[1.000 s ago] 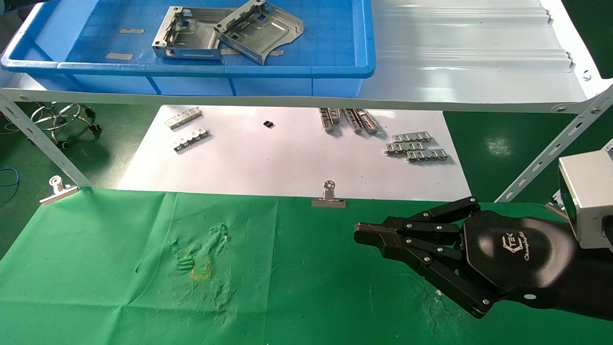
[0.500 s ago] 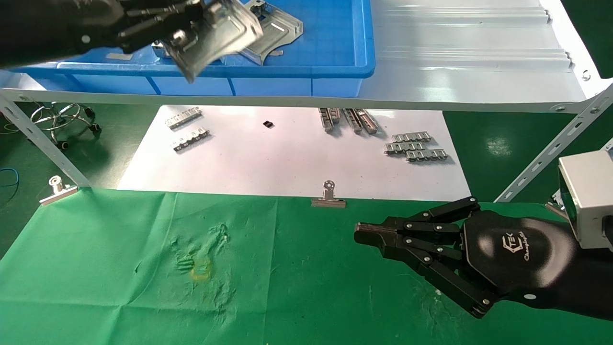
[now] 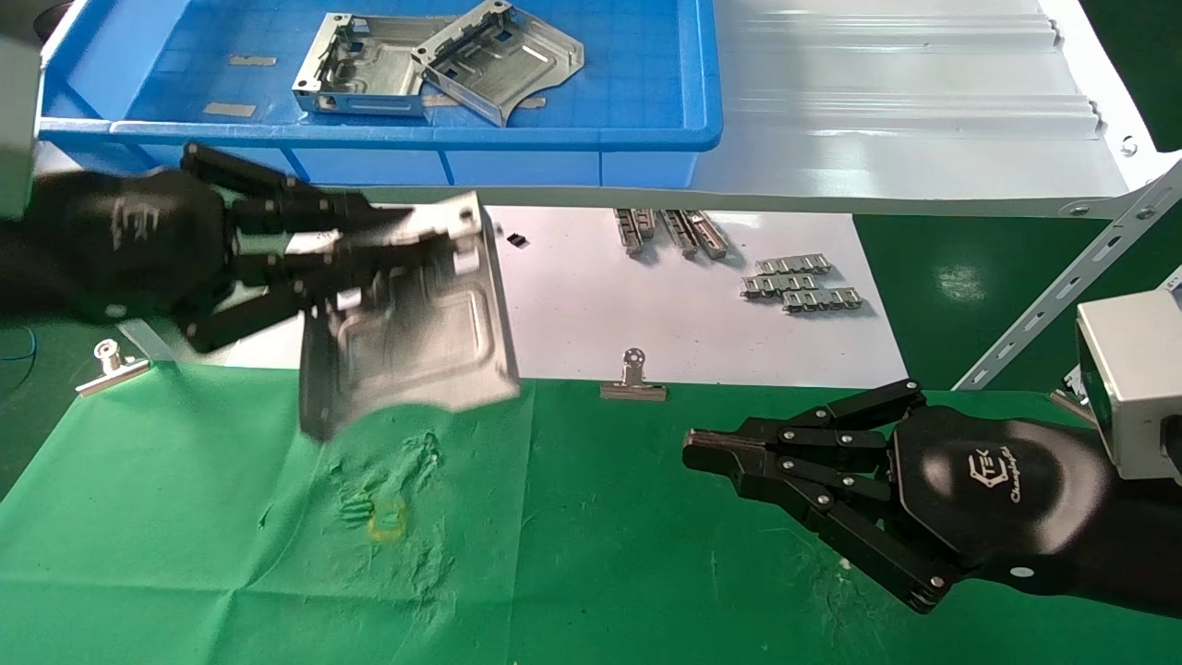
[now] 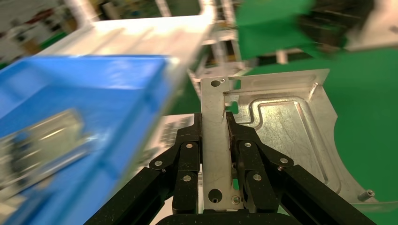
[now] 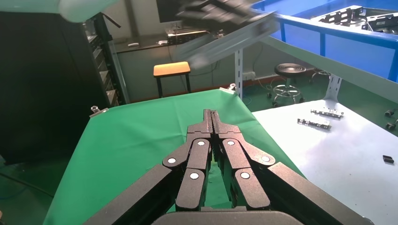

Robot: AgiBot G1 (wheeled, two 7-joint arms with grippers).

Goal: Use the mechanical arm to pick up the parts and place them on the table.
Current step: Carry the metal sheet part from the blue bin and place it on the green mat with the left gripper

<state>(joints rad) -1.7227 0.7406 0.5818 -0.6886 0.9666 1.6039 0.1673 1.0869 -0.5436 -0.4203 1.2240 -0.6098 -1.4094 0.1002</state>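
Observation:
My left gripper (image 3: 406, 242) is shut on the rim of a flat silvery metal plate (image 3: 416, 328) and holds it in the air over the far left part of the green cloth table (image 3: 572, 554). The left wrist view shows its fingers (image 4: 187, 154) clamped on the plate's upright rim (image 4: 215, 140). Two more plates (image 3: 369, 65) (image 3: 503, 55) lie in the blue bin (image 3: 646, 92) on the shelf. A small yellow square mark (image 3: 388, 519) is on the cloth below the held plate. My right gripper (image 3: 697, 450) is shut and empty, parked high over the cloth at the right.
The grey ribbed shelf (image 3: 905, 111) juts over the white sheet (image 3: 572, 305), which carries several toothed strips (image 3: 802, 284). Binder clips (image 3: 633, 379) (image 3: 113, 365) pin the cloth's far edge. Angled shelf struts (image 3: 1062, 286) stand at both sides.
My left gripper has come into view with a plate, then moved down and toward me, from over the blue bin to over the cloth's far edge. The right arm has not moved.

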